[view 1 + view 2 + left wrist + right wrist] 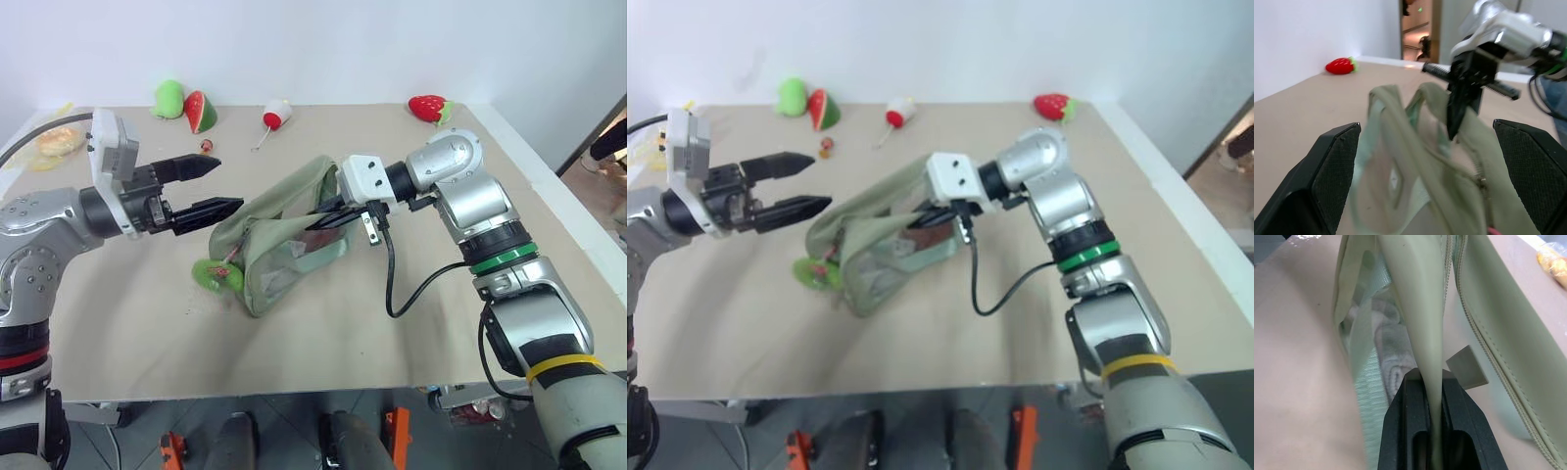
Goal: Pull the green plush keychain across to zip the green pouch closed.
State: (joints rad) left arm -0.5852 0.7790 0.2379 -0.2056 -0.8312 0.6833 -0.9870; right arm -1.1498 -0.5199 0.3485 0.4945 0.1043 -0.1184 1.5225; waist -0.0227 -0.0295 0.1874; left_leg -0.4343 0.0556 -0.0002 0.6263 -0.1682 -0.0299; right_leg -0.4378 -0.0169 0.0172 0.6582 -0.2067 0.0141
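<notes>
Right claw (331, 217) pinches a fold of the green pouch (284, 240) at its top edge; left claw (216, 186) spread wide, just beside the pouch's other end (not touching). Green plush keychain (217, 275) hangs in the air by pouch's left end.

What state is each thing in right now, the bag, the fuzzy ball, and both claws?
green pouch: unzipped, top gaping, held up off the table.
green plush keychain: hanging in the air by the pouch's end, ungrasped.
left claw: open, empty.
right claw: shut on a pouch flap.
</notes>
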